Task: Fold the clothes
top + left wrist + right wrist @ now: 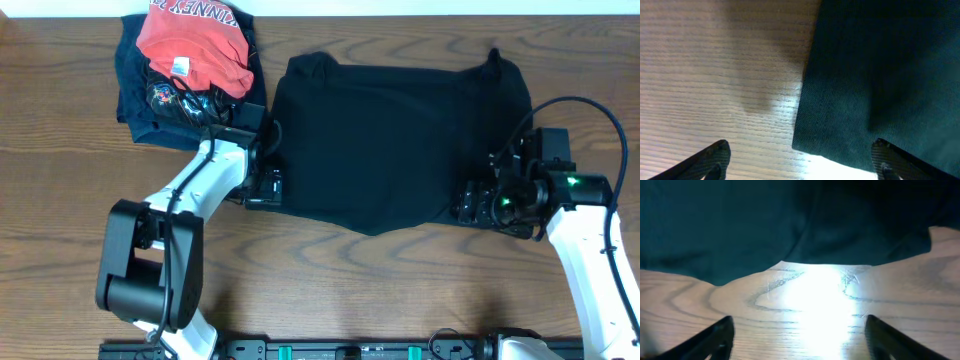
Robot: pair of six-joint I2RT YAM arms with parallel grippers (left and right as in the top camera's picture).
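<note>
Left tool [263, 187] released at black garment [390, 140] left edge, right tool [468, 203] released at its lower-right hem, left low over counter [60, 200], right higher.

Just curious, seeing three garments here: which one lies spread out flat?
The big black garment, spread wide and flat. The red shirt lies on the navy shirt in a small heap beside it.

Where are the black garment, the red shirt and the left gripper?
black garment [390, 140]: overhead view, middle of its spread body.
red shirt [195, 42]: overhead view, centre of its folded top.
left gripper [800, 159]: left wrist view, midway between its open fingertips.
</note>
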